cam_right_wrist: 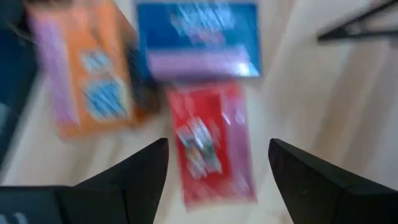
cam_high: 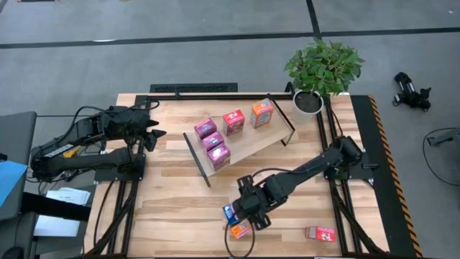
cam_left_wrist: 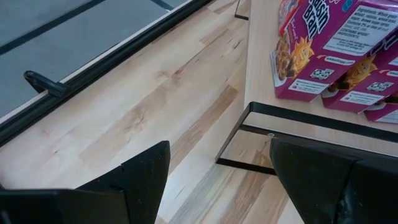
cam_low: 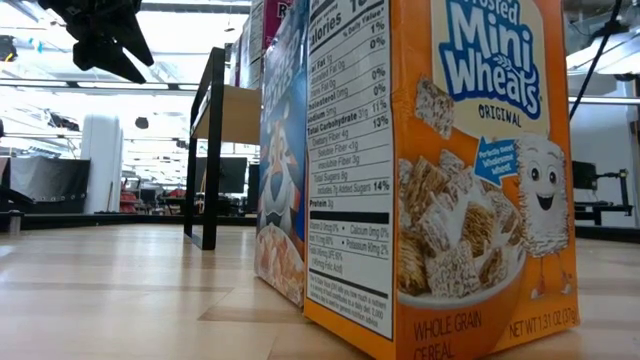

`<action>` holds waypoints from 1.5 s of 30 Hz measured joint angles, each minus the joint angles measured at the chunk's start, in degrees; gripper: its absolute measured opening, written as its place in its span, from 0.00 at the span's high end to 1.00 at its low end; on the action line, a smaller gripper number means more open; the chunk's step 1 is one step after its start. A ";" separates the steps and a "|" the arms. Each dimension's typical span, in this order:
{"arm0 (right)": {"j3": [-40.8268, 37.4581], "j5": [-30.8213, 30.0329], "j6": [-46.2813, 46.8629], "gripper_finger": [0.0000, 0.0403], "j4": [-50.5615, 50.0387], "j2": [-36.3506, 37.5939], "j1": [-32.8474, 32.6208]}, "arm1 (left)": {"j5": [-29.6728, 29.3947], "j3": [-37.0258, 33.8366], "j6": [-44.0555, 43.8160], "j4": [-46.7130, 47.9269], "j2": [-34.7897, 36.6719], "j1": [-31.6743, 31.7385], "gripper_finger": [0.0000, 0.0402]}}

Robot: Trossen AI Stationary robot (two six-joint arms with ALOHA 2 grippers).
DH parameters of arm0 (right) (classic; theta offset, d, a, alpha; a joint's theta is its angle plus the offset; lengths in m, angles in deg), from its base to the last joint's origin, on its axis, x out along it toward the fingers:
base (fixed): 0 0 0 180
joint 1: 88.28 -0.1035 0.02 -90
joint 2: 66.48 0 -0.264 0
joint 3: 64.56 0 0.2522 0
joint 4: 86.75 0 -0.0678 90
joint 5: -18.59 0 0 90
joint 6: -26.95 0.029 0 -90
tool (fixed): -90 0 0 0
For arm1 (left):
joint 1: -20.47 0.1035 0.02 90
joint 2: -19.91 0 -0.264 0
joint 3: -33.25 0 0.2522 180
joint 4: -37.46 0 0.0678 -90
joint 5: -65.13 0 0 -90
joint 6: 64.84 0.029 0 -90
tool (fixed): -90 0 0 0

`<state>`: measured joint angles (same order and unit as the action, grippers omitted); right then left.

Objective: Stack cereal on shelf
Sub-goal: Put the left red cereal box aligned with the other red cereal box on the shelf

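Left gripper [cam_high: 153,133]: hovering near the shelf's left end, fingers spread, gripping nothing.
Shelf [cam_high: 277,133]: lying at a slant mid-table, carrying three pink boxes [cam_high: 213,141], a red box [cam_high: 233,121] and an orange box [cam_high: 262,112].
Right gripper [cam_high: 248,216]: hanging over the table's front edge, fingers spread above a red box [cam_right_wrist: 211,146], closing on nothing.
Crowding the right gripper: blue box [cam_high: 230,212] and orange box [cam_high: 241,229] just beside it.
Lying apart: red box [cam_high: 320,233] near the front right.
Standing at the far right corner: potted plant [cam_high: 321,68].
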<state>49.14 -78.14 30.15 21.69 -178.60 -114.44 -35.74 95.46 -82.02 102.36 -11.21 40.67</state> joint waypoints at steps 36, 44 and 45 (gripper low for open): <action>1.95 2.15 3.90 0.25 -1.39 -1.69 1.01 | -0.07 0.00 0.03 0.00 -0.01 0.00 0.33; 1.91 2.52 3.90 0.25 -0.61 -2.79 0.68 | -0.08 0.00 0.06 -0.02 0.00 0.01 0.33; 2.09 2.51 3.90 0.25 -0.09 -2.99 0.66 | -0.07 -0.01 0.06 0.01 -0.01 0.01 0.33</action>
<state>51.23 -75.62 34.04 21.59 -181.59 -113.77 -35.81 95.45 -81.96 102.37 -11.23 40.68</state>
